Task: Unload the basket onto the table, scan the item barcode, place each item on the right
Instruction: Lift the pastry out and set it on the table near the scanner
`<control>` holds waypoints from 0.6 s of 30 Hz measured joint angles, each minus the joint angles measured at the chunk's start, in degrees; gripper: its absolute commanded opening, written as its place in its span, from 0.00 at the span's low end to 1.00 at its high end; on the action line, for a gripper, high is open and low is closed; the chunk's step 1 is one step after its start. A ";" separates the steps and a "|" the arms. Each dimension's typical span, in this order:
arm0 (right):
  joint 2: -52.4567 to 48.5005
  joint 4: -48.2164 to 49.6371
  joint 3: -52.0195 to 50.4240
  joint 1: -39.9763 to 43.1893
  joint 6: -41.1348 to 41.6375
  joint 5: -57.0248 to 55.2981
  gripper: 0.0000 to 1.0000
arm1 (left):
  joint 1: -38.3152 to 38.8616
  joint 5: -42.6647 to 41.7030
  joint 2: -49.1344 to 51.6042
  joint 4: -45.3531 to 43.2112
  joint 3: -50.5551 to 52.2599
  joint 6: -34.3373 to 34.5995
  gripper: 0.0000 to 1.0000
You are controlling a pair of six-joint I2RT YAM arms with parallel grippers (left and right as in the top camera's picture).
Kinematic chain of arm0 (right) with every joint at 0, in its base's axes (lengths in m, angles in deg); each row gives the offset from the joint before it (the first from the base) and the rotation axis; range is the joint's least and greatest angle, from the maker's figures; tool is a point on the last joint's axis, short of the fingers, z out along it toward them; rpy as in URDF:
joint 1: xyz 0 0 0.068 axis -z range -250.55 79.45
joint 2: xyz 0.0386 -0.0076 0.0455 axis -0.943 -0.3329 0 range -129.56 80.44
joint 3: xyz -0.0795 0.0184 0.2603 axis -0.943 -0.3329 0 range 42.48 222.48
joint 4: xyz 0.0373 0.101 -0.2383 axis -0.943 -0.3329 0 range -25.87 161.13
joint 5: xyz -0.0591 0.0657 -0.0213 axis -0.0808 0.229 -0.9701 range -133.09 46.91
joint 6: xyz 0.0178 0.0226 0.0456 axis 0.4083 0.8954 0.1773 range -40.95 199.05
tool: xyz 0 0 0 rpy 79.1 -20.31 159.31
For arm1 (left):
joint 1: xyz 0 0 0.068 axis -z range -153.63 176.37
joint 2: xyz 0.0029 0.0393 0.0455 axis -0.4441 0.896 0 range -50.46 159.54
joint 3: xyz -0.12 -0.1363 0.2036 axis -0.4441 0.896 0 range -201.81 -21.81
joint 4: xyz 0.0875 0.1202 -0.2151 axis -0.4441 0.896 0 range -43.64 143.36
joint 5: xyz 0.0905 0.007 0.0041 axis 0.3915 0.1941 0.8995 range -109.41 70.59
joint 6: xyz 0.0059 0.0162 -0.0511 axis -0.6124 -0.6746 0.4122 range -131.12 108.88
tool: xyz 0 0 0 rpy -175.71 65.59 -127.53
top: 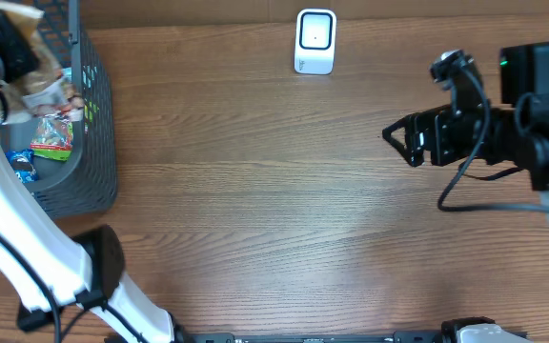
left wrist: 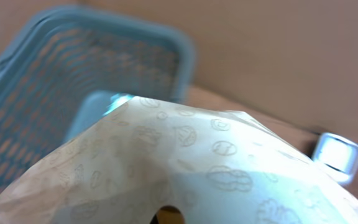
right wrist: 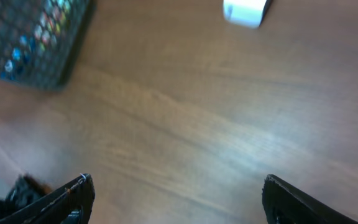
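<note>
Pouch, tan with a printed pattern, fills the left wrist view, with the left gripper clamped on it above the basket at the table's left edge, near the far left corner. Scanner stands at the middle of the far edge. Right gripper hovers by the right edge, jaws wide, holding nothing, well apart from the scanner.

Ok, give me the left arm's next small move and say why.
Probably lift the beige packet clear of the basket, heading toward the white scanner. The left gripper looks shut on the packet, which fills its wrist view, and it sits over the basket, while the scanner stands well apart at the table's far edge.
</note>
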State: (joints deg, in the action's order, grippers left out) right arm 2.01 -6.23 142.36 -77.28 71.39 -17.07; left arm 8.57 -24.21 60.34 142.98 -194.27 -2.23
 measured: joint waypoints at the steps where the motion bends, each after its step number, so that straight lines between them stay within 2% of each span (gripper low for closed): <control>1: 0.57 0.04 1.18 0.00 0.61 -0.83 0.87 | 1.90 -0.42 -1.11 0.02 0.00 0.15 0.04; 4: 3.13 0.00 3.56 0.00 3.85 -4.92 0.87 | 8.39 -1.09 -3.21 0.04 0.31 0.98 0.04; 8: 6.10 -2.10 4.24 0.00 8.59 -10.27 0.87 | 17.35 -0.87 -3.87 0.11 5.81 3.50 0.04; 14: 5.40 -6.95 4.28 0.00 12.20 -15.37 0.87 | 26.47 5.64 -2.51 -0.92 23.52 9.05 0.04; 18: 3.98 -8.13 4.28 0.00 13.00 -16.63 0.87 | 30.27 7.93 -0.17 -6.03 35.58 10.73 0.04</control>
State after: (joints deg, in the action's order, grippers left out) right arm 5.98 -14.36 146.64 -77.28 84.40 -33.70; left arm 38.84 -16.28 60.17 136.94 -158.69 8.50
